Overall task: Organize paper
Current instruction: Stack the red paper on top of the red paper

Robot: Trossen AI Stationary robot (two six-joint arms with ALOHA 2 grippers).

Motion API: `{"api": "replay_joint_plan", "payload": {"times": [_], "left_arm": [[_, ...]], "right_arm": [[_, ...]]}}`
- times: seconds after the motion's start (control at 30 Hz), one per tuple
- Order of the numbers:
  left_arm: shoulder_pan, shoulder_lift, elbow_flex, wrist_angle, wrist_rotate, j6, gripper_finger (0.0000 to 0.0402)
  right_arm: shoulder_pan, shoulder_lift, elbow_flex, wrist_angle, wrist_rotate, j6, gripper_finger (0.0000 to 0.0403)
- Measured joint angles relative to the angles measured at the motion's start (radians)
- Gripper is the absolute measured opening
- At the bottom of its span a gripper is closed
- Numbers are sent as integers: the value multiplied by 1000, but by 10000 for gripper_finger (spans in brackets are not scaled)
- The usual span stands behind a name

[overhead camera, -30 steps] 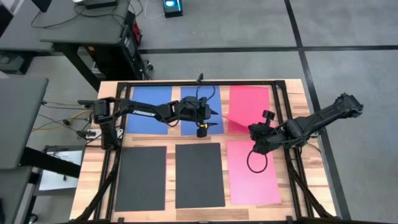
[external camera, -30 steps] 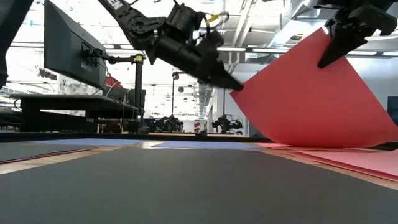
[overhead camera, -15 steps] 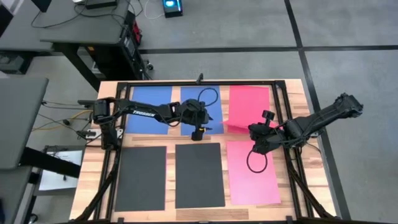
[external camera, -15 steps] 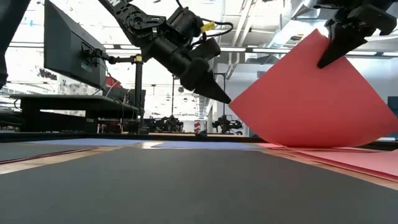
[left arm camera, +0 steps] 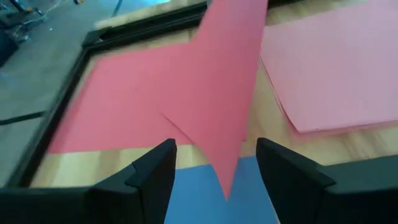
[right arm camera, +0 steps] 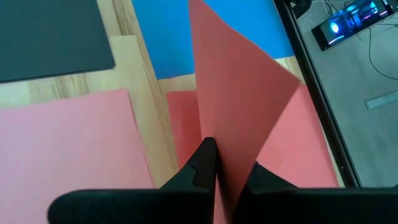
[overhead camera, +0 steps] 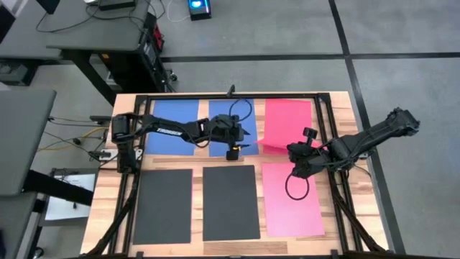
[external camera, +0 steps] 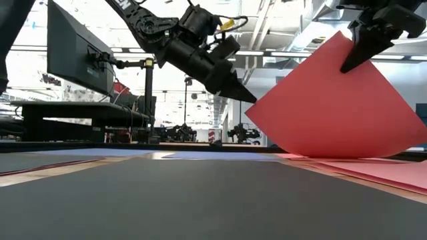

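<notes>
The right claw [overhead camera: 290, 149] is clamped on the near edge of the red sheet [overhead camera: 287, 122] at the far right of the tabletop [overhead camera: 338, 208], and it holds that edge raised so the sheet curls up off the wood while its far part lies flat. In the low view the lifted red sheet [external camera: 333, 107] stands as a broad slanted face, pinched at its top corner. The left claw [overhead camera: 248, 144] reaches in from the left with its fingers apart, their tips just beside the raised sheet's free corner; in its own wrist view the corner [left arm camera: 227, 124] hangs between the two fingers without touching them. Under that arm lie two blue sheets [overhead camera: 172, 126]. Near the front, two black sheets [overhead camera: 230, 203] and a pink sheet [overhead camera: 293, 205] lie flat, side by side.
</notes>
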Motion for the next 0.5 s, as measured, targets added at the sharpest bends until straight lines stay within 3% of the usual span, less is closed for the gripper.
{"api": "replay_joint_plan", "payload": {"times": [0.33, 0.5], "left_arm": [[-16, 84, 93, -25, -23, 1, 206], [-15, 82, 108, -60, -48, 5, 182]], "right_arm": [[0, 0, 0, 13, 0, -2, 0], [0, 0, 0, 15, 0, -6, 0]]}}
